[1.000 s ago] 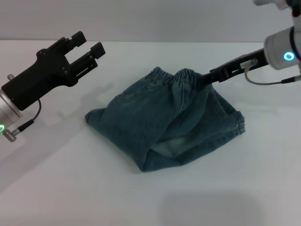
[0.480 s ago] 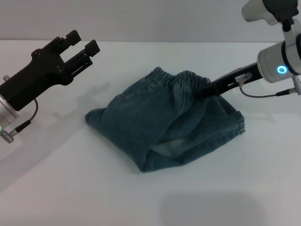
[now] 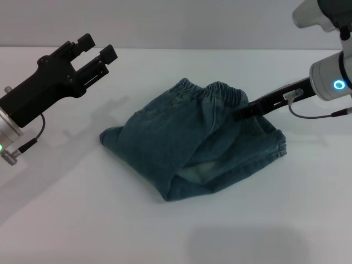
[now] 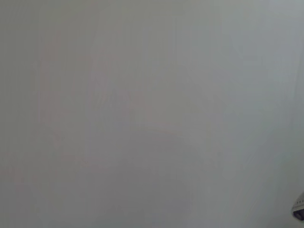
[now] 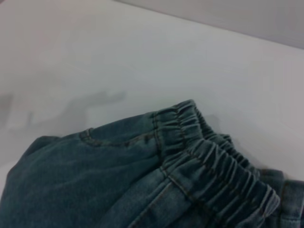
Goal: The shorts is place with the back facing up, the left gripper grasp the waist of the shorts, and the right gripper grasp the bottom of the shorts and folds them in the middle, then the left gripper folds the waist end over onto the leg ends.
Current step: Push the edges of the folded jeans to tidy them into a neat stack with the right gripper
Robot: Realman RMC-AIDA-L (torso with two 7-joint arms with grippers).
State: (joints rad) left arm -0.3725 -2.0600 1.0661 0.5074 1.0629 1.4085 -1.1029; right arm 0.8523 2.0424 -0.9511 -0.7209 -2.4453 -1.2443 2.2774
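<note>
The white table (image 3: 82,220) is bare along its near edge. Toward the middle lie the denim shorts (image 3: 192,148), bunched into a rumpled, partly folded heap. A folded corner points toward the near side, a hem sticks out to the left, and another hem edge lies on the right. The elastic waistband (image 3: 220,91) runs along the far side of the heap, gathered and slightly raised; the right wrist view shows its ruffled stitching (image 5: 209,166) close up, with white table beyond it.

The right gripper (image 3: 240,114) reaches in from the right on a slim black arm, its tip at the right end of the waistband, touching or just above the cloth. Whether its jaws are spread or closed cannot be told.

On the far left, the left gripper (image 3: 98,47) hangs above the table, well apart from the shorts, its two black fingers (image 3: 85,40) spread and holding nothing. The left wrist view shows only a blank pale surface.
</note>
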